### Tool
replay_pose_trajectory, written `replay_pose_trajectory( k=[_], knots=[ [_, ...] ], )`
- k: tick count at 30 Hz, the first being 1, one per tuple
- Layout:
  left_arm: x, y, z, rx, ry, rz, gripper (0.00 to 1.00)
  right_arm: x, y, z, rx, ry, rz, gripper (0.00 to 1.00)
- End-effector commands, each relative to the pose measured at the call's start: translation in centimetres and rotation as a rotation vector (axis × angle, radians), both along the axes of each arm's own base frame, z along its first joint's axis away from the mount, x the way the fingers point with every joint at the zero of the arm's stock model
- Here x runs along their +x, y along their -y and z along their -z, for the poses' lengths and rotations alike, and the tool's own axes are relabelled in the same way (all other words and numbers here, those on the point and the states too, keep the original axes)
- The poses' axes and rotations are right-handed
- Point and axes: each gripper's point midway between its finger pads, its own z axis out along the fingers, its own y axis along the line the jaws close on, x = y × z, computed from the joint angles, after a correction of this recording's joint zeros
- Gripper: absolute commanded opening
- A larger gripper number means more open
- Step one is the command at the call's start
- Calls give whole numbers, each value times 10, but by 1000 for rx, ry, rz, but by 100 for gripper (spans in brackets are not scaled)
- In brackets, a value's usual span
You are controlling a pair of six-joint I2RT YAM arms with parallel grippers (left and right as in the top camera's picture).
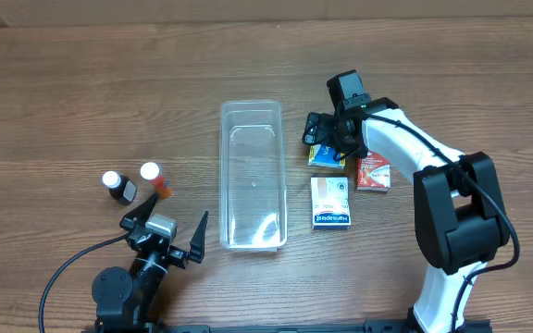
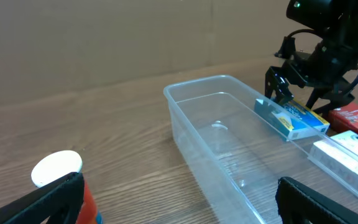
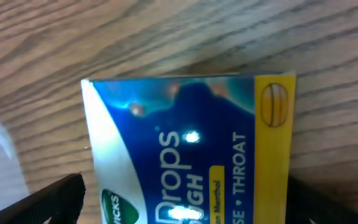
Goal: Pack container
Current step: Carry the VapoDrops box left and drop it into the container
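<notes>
The clear plastic container point(image 1: 253, 185) lies lengthwise at the table's middle and is empty; it also shows in the left wrist view point(image 2: 216, 127). My right gripper point(image 1: 329, 141) is open and low over a blue and yellow cough drops box point(image 1: 326, 157) just right of the container, one finger on each side of it. The box point(image 3: 191, 143) fills the right wrist view, lying on the wood between the fingers point(image 3: 185, 199). In the left wrist view the box point(image 2: 294, 118) sits under that gripper point(image 2: 303, 93). My left gripper point(image 1: 167, 233) is open and empty at the front left.
A white and blue box point(image 1: 329, 203) and a red box point(image 1: 373, 173) lie right of the container. A black bottle point(image 1: 116, 185) and an orange bottle point(image 1: 154, 178), both white-capped, stand left of it, close to my left gripper; the orange bottle also shows in the left wrist view point(image 2: 58, 171).
</notes>
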Motion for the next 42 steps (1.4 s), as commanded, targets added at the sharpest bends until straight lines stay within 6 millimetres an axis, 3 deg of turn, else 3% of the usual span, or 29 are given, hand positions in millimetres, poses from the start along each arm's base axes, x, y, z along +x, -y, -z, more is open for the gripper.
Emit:
replay_pose_trajectory(
  k=[1,6,12,15,18,22,25,30,31,35,38,42],
  knots=[
    [-1,3,-1,-14,5,13,100,8,5,1,-30,14,55,97],
    [-1,3,-1,-14,5,13,100,6,13,5,-68,12,80,78],
    [-1,3,-1,-14,5,13,100,4,10,4,-52,2,72,82],
    [-1,3,-1,-14,5,13,100,1,11,5,-58,-10,74,72],
    [-1,3,-1,-14,5,13,100,-4,15,0,-78,-31,78,71],
    [-1,3,-1,-14,5,13,100,0,14,-59,-86,11,51,70],
    [-1,3,-1,-14,5,13,100,0,0,-117,-64,83,14,68],
    [-1,3,-1,-14,5,13,100,-17,-45,-197,-3,233,-104,67],
    [-1,3,-1,-14,5,13,100,-22,-56,-203,7,250,-128,67],
    [-1,3,-1,-14,5,13,100,-47,-102,-200,21,249,-244,66],
    [-1,3,-1,-14,5,13,100,-61,-133,-174,19,212,-301,67],
    [-1,3,-1,-14,5,13,100,-64,-148,-127,-18,152,-321,67]
  ],
)
